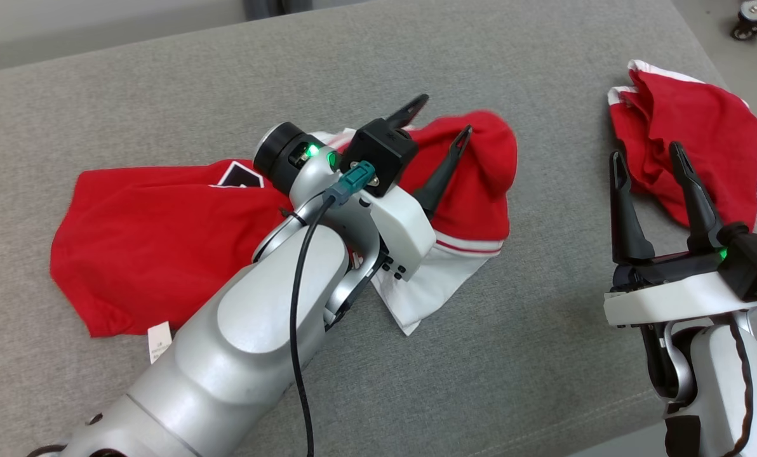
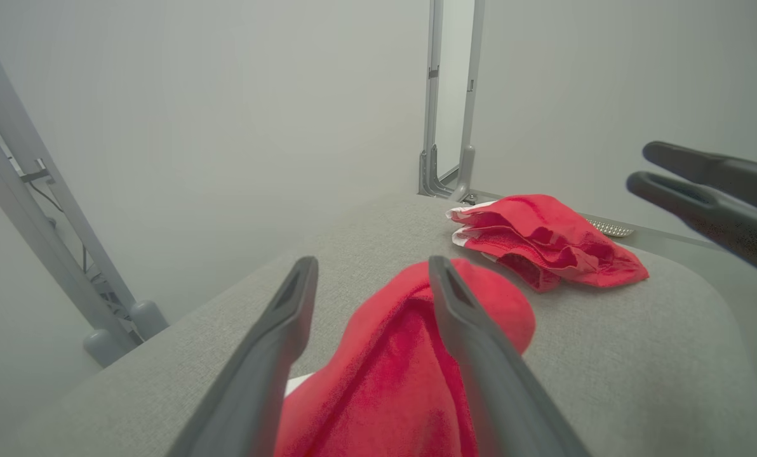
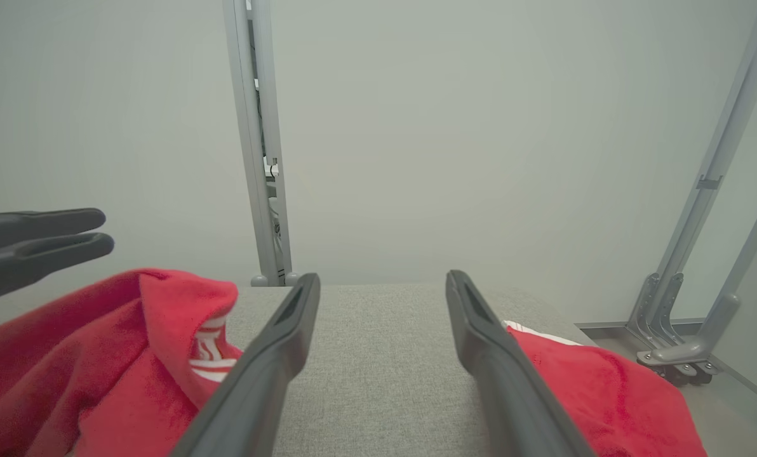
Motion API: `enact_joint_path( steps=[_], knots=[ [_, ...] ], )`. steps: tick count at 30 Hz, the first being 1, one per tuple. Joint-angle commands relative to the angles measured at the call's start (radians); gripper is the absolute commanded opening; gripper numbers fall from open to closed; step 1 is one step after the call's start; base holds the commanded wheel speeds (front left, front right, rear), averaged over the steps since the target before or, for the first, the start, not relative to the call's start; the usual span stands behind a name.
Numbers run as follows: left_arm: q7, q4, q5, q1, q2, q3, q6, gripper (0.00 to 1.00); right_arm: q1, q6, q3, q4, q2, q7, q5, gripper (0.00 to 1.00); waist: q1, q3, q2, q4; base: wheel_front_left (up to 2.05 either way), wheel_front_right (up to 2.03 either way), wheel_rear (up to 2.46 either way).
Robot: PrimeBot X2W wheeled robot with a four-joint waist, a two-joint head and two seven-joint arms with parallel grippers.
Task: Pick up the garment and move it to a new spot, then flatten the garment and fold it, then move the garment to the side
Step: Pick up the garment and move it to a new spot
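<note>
Fingers of the left gripper (image 1: pixel 443 115) stood apart, gripping nothing, above the bunched right end of the red shirt (image 1: pixel 162 241), which lay crumpled on the grey cushion (image 1: pixel 543 349). The right gripper (image 1: pixel 647 152) gaped wide and empty beside a second red cloth (image 1: pixel 696 139).

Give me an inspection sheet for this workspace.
Surface: grey fabric cushion, bare around the cloth.
Job's things: red shirt with white trim, crumpled mid-cushion, label showing.
Clutter: second red garment, bunched at far right edge.
Grippers: left gripper open above the shirt's raised fold; right gripper open near the second garment.
Cables: black cable along the left arm to a teal connector.
Surroundings: grey metal frame legs, pale wall, wheeled base.
</note>
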Motion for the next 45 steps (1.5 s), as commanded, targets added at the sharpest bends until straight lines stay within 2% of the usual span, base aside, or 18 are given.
enact_joint_path(
  steps=[1,7,11,15,20,31,37,45],
  knots=[
    [-0.019,0.023,-0.019,-0.025,0.006,-0.013,0.011,1.0,-0.012,0.0,0.0,0.0,0.0,-0.007,0.007,1.0,0.0,0.011,0.0,-0.017,0.0,0.0,0.0],
    [-0.105,0.106,-0.084,-0.057,0.005,-0.045,0.037,1.0,0.01,0.0,-0.01,-0.005,0.002,-0.007,0.004,1.0,0.0,-0.002,0.0,0.009,0.0,0.0,0.0],
    [-0.161,0.147,-0.1,-0.039,0.008,-0.025,0.048,1.0,0.025,0.0,-0.011,-0.014,0.001,-0.007,-0.005,1.0,0.0,-0.031,0.0,0.053,0.0,0.0,0.0],
    [-0.194,0.156,-0.102,-0.004,0.039,0.003,0.066,1.0,0.04,0.0,-0.008,-0.024,0.001,-0.007,-0.016,1.0,0.0,-0.063,0.0,0.103,0.0,0.0,0.0],
    [-0.208,0.122,-0.072,0.056,0.089,0.014,0.098,1.0,0.054,0.0,-0.007,-0.04,-0.005,-0.007,-0.022,1.0,0.0,-0.093,0.0,0.152,0.0,0.0,0.0],
    [-0.213,-0.091,-0.06,0.349,0.206,0.154,0.177,1.0,0.111,0.0,0.014,-0.06,-0.027,-0.007,-0.024,1.0,0.0,-0.146,0.0,0.239,0.0,0.0,0.0],
    [-0.213,-0.157,-0.046,0.506,0.204,0.254,0.194,1.0,0.144,0.0,0.017,-0.056,-0.032,-0.007,-0.02,1.0,0.0,-0.162,0.0,0.26,0.0,0.0,0.0],
    [-0.213,-0.182,0.027,0.633,0.147,0.37,0.146,1.0,0.167,0.0,0.017,-0.042,-0.03,-0.005,-0.017,1.0,0.0,-0.175,0.0,0.266,0.0,0.0,0.0]
  ],
)
